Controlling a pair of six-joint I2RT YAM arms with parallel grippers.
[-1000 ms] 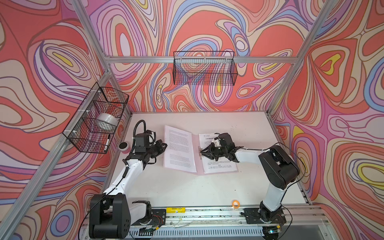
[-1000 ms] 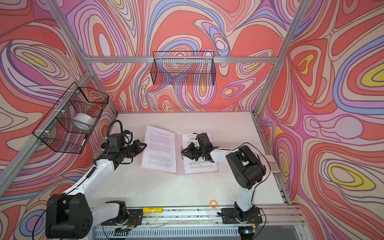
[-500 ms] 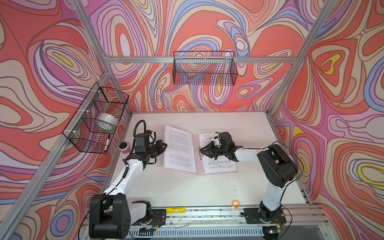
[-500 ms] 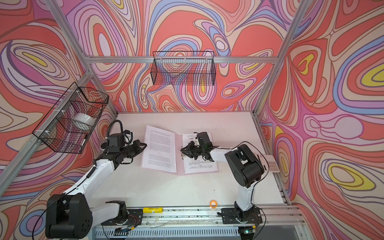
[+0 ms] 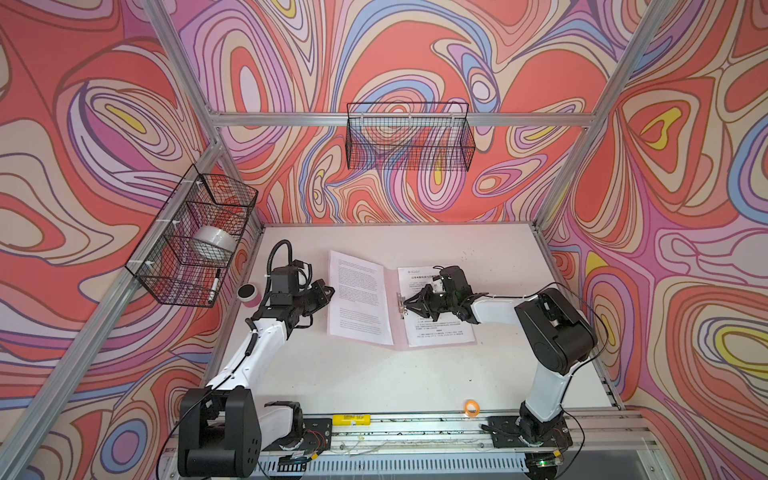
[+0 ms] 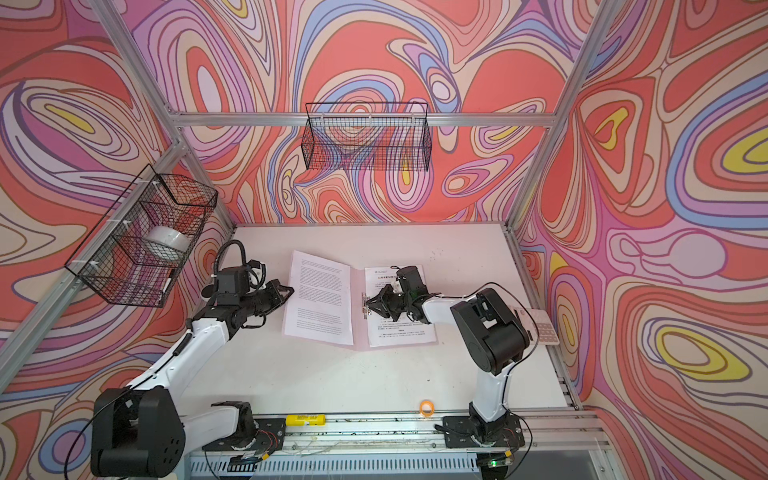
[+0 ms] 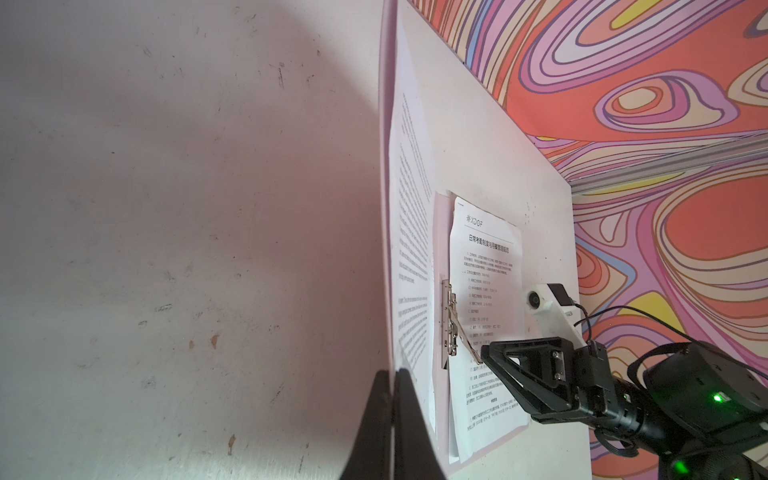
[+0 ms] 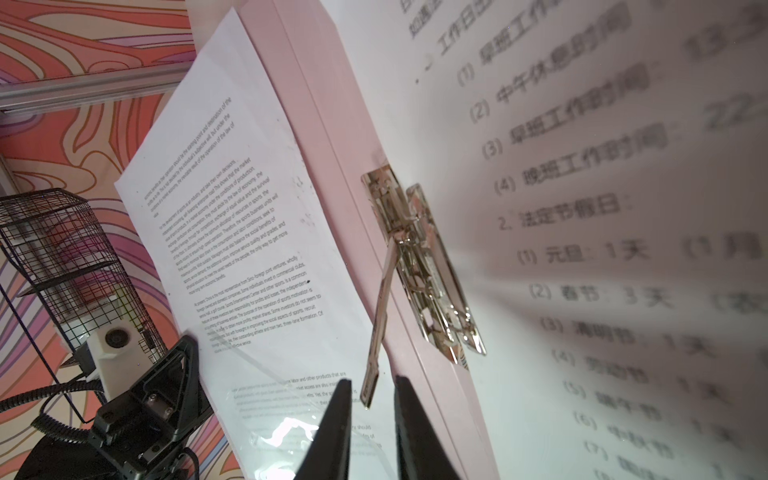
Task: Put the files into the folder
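Pink folder lies open on the table, headed sheet on its right half. Left gripper is clamped on the left cover's edge. Right gripper has its jaws slightly apart, straddling the raised clip lever.

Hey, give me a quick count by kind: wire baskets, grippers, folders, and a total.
wire baskets: 2
grippers: 2
folder: 1
total: 5
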